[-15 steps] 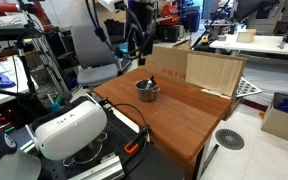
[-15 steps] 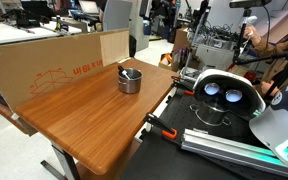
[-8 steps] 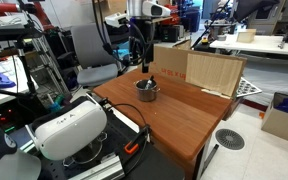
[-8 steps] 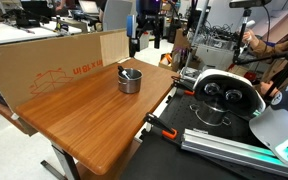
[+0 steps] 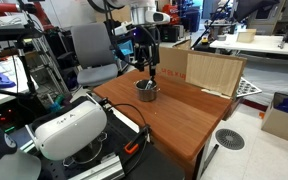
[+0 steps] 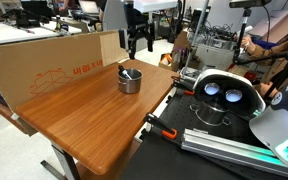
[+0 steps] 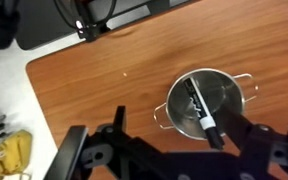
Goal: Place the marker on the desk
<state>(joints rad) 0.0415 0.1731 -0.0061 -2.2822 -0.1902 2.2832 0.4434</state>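
Note:
The marker [image 7: 201,108], a dark slim stick with a pale band, lies slanted inside the small round metal cup [image 7: 224,95]. The cup stands on the reddish-brown desk [image 7: 94,90], and shows in both exterior views [image 5: 147,91] [image 6: 130,80]. The marker's end pokes above the cup rim in an exterior view [image 6: 129,72]. My gripper [image 7: 179,128] is open and empty, hovering a little above the cup, one dark finger over it and the other off to its side. It also shows in both exterior views [image 5: 149,68] [image 6: 139,43].
A pale plywood panel [image 5: 215,72] stands at the desk's far edge and a long cardboard box [image 6: 54,62] along one side. A white headset-like device [image 5: 69,126] [image 6: 222,92] and an orange-handled clamp [image 6: 162,130] sit beside the desk. A grey chair [image 5: 89,48] is behind.
My gripper has moved down and a little sideways, closer to the cup. The cup and marker have not moved.

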